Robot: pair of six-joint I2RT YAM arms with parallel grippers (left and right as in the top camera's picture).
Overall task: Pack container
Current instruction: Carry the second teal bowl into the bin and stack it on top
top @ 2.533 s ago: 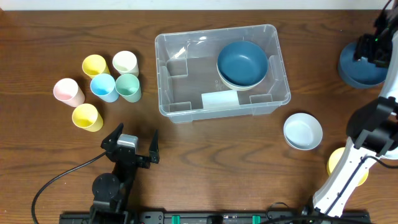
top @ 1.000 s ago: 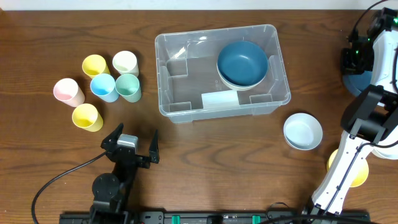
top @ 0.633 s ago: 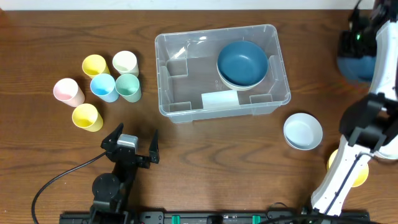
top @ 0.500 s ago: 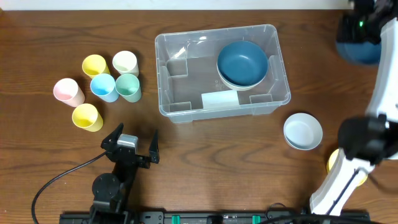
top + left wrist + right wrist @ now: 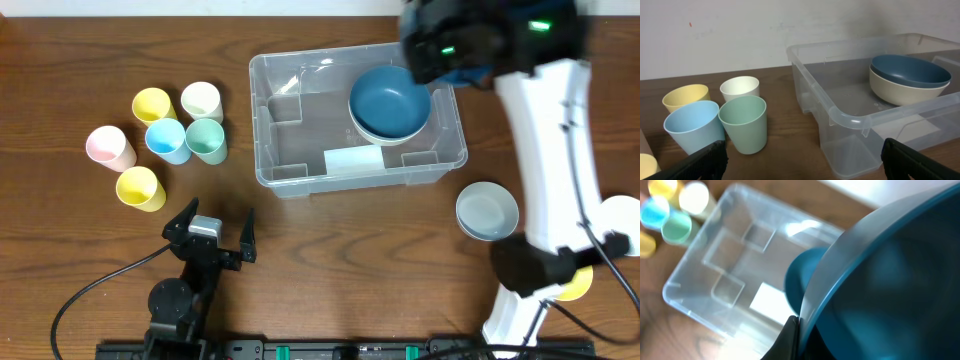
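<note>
Dark blue plastic is filling my right wrist view: the right tool (image 5: 796, 335) is clamping the rim of a dark blue bowl (image 5: 890, 280), which is hanging steeply tilted. A moment ago that bowl was sitting by the far right corner of the desk (image 5: 80, 270). Now the arm is swinging it in above the right end of the container (image 5: 300, 135), which is standing mid-desk toward the far edge. Inside, a second dark blue bowl (image 5: 910, 70) is already nesting in a cream bowl (image 5: 905, 92). I am judging the carry nearly over, with lowering onto that stack coming next. The left tool (image 5: 214, 225) is waiting near the front edge, fingers wide apart, holding nothing.
</note>
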